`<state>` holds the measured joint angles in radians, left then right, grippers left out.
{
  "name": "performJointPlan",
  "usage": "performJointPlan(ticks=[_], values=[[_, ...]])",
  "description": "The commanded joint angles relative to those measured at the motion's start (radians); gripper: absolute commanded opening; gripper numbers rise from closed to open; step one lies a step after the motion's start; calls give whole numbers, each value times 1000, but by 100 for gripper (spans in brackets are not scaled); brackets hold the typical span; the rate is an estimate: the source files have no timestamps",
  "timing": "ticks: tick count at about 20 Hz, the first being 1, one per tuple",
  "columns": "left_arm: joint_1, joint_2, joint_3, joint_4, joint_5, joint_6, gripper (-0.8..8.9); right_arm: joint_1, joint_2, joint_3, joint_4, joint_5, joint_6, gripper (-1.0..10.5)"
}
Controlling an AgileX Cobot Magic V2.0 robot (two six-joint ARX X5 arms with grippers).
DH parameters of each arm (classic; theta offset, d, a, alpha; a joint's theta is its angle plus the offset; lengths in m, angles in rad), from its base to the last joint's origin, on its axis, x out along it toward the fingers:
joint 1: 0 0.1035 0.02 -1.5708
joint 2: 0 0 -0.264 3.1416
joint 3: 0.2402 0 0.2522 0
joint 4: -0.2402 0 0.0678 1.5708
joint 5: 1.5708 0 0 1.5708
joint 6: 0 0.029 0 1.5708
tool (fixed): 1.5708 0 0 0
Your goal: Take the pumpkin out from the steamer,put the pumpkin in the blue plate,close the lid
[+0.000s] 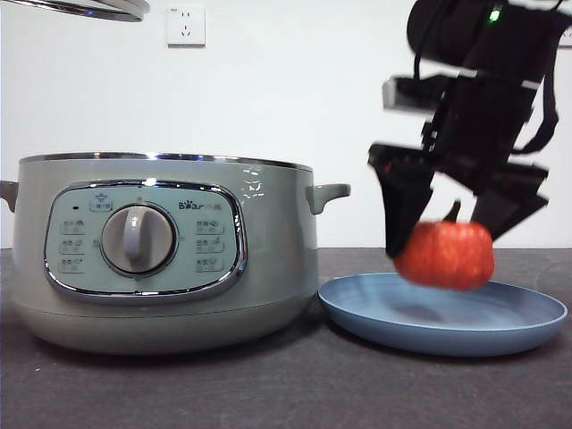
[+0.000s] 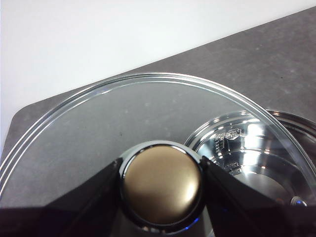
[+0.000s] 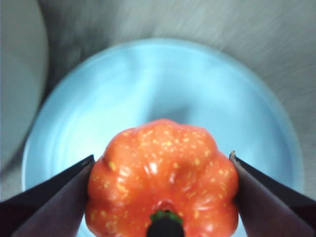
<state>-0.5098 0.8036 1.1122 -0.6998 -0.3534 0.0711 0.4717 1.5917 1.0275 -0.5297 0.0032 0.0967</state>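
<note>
Dark grey worktop (image 1: 268,393) under a white wall carries the steamer (image 1: 161,250), open, with the blue plate (image 1: 442,315) just beside it. Step two is in hand: the right gripper (image 1: 444,234) clamps the pumpkin (image 1: 444,254), orange-red, pale-speckled, green-stemmed, just above the plate. Next it likely lowers and releases. The left gripper (image 2: 162,183) holds the lid (image 2: 98,128) by its knob, aloft.

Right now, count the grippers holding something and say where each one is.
2. The right gripper holds the pumpkin just above the plate. The left gripper clamps the lid's knob, held high over the steamer.
</note>
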Motion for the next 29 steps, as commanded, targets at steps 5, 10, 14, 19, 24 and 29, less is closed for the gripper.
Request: performJointPlan(ticks=[5, 10, 14, 19, 24, 29], values=[[0, -12, 9, 55, -5, 11, -8, 8, 69, -8, 0, 0, -12, 344], [0, -12, 9, 56, -4, 11, -8, 8, 69, -8, -8, 6, -11, 483], [0, -12, 9, 57, 30, 11, -8, 8, 46, -7, -12, 5, -2, 481], [0, 23, 9, 106, 118, 11, -8, 8, -133, -7, -36, 3, 1, 473], [0, 157, 9, 161, 244, 7, -8, 7, -403, -7, -32, 7, 8, 472], [0, 332, 9, 221, 322, 7, -8, 7, -600, -7, -38, 130, 7, 472]])
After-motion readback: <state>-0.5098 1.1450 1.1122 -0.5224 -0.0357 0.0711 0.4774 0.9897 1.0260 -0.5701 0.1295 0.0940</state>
